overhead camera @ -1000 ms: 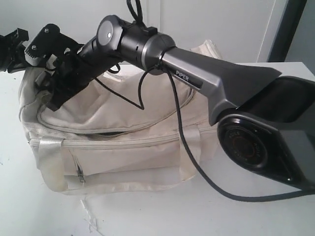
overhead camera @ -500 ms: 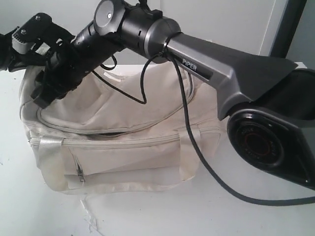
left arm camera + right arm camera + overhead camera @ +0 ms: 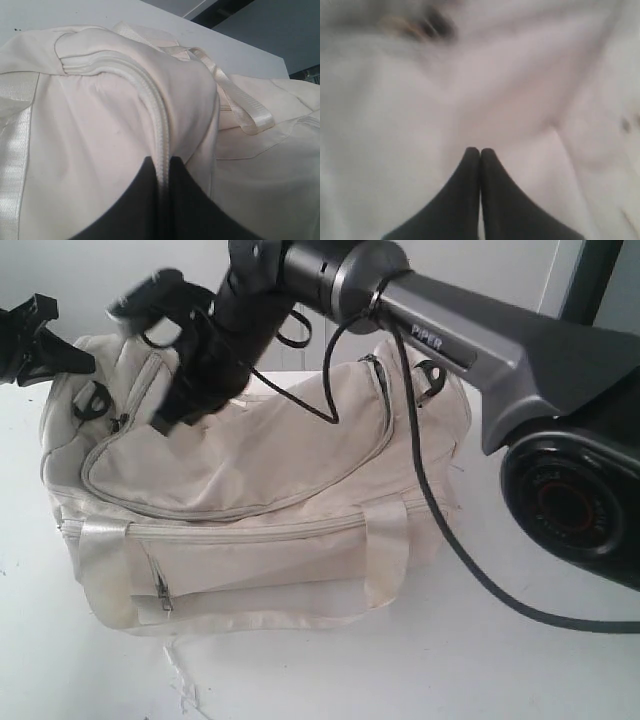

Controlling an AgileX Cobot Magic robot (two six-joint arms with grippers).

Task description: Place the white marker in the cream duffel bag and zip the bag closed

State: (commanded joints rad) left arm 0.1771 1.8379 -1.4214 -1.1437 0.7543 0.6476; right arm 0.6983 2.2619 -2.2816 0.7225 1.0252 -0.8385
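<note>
marker: the white marker shows in none of my three views; my guess is that it is already inside, but i cannot confirm it.
bag: the cream duffel bag (image 3: 250, 540) sits on the desk (image 3: 450, 670). its curved top zip (image 3: 200, 514) looks drawn shut along the front, and the far run is hidden behind the arm.
left gripper (image 3: 161, 159): closed on the raised zip seam at the bag's end, pinning the fabric.
right gripper (image 3: 480, 150): jaws pressed together with nothing between them, over the top flap; its own picture is blurred.
stage: i judge this as late in the zipping, or just past it.
risk one: i cannot tell where the zip pull is. if it slipped from the jaws short of the end, a gap is left and the bag is not closed.
risk two: the right arm's cable (image 3: 590, 626) drapes down past the bag; it could snag a strap clip (image 3: 99, 400) and drag the bag.
risk three: a hard tug against the left hold could tip or crumple the soft bag.
</note>
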